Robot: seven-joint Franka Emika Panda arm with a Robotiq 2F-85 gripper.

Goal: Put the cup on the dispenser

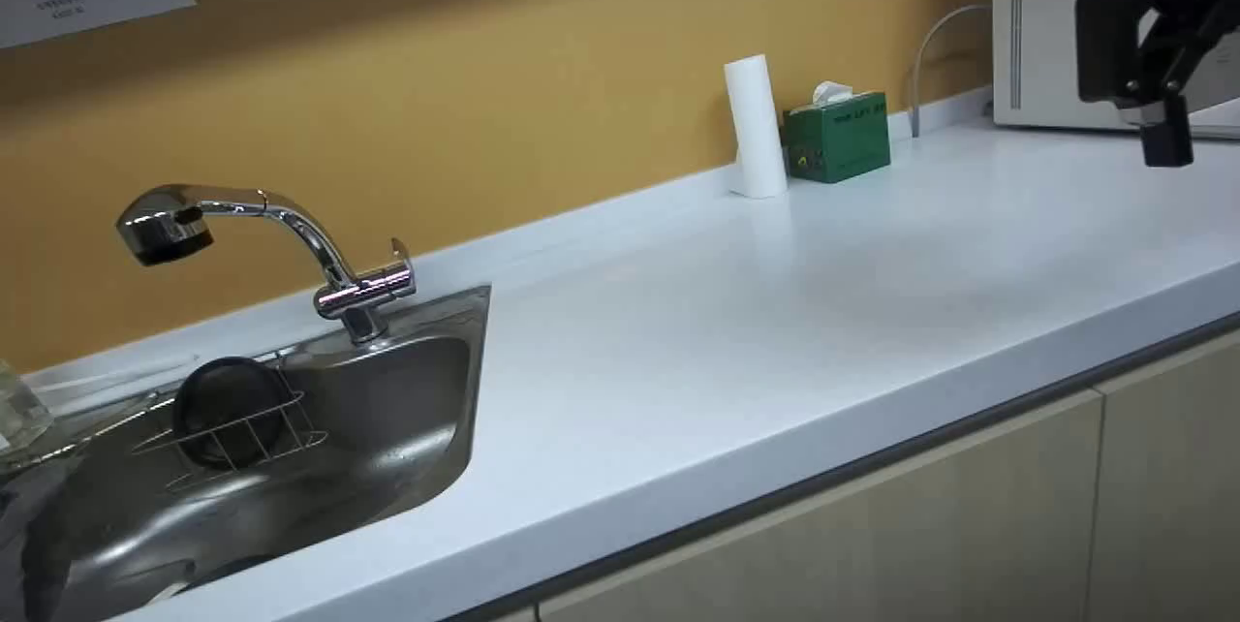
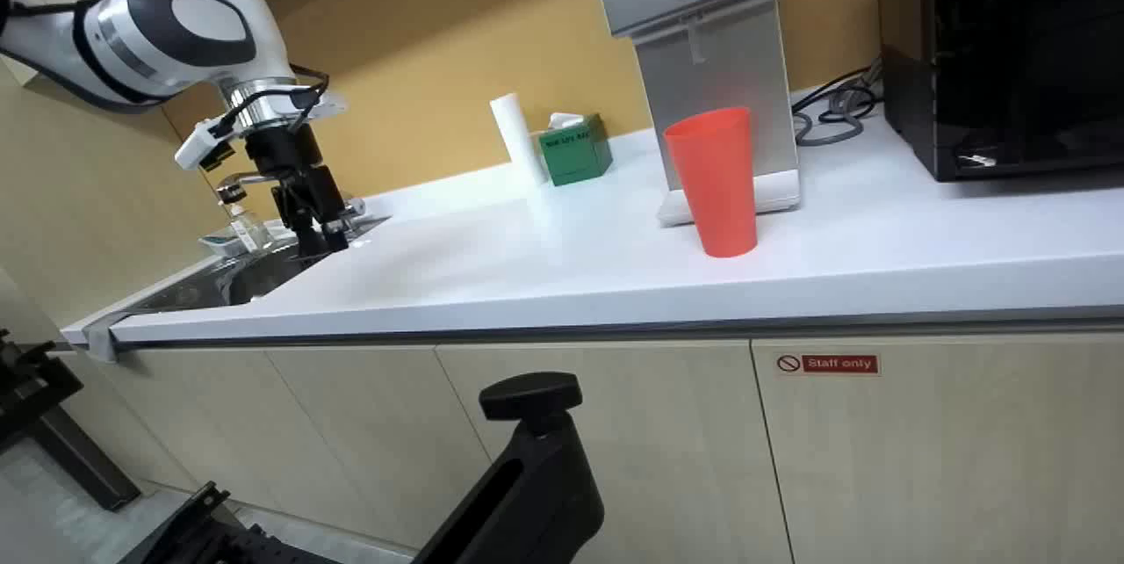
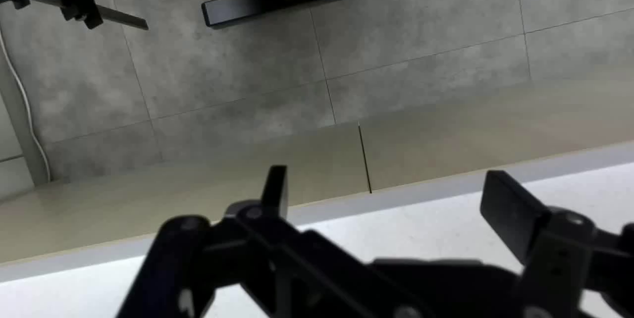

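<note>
A smooth, tapering coral-red cup stands upright on the glossy white counter, just in front of the tall, flat-faced silvery dispenser. Well apart from it, the black gripper holds its blocky fingers wide apart.

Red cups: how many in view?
1: the cup stands on the counter in front of the dispenser, in an exterior view. Others could be hidden in the sink.
</note>
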